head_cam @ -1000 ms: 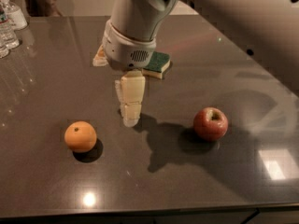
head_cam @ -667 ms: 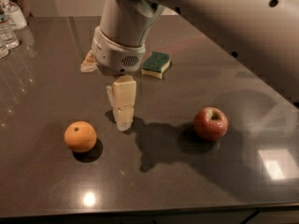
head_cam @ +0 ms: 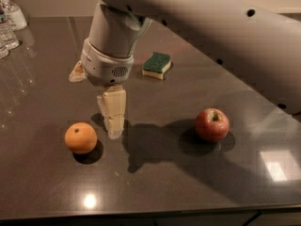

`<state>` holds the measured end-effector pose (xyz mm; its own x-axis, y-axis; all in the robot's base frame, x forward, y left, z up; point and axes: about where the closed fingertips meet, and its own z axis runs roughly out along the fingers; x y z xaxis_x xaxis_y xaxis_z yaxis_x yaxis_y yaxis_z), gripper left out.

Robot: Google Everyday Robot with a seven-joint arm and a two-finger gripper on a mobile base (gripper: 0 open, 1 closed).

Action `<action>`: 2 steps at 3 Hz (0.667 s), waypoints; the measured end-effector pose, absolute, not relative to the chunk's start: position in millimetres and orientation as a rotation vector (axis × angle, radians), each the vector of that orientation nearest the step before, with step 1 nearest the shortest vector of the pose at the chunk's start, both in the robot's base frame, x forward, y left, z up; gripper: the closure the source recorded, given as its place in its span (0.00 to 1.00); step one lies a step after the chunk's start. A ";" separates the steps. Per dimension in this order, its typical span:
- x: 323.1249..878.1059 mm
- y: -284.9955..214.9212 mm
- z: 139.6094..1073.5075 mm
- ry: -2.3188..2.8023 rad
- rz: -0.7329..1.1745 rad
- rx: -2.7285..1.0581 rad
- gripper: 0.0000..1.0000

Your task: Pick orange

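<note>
The orange is a small round matte fruit with a dark stem dimple. It sits on the dark table top at the front left. My gripper hangs from the big grey arm, pointing down, with its tip close to the table. It is just to the right of the orange and slightly behind it, a short gap away and not touching it. Nothing shows in the gripper.
A shiny red apple sits to the right. A green and yellow sponge lies behind the gripper. My gripper's other finger is partly hidden behind the wrist. Water bottles stand at the far left corner. The table's front edge runs along the bottom.
My gripper has moved left, towards the orange, and now hangs close beside it. The orange, apple and sponge have not moved.
</note>
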<state>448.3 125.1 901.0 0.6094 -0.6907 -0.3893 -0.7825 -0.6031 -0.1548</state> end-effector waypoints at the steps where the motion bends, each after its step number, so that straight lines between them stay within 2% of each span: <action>1: 436.4 136.2 889.5 1.181 0.440 -2.531 0.00; 2: 424.0 142.6 878.0 1.189 0.459 -2.537 0.00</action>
<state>424.0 142.6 878.0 0.6062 -0.6831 -0.4073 -0.7795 -0.6118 -0.1341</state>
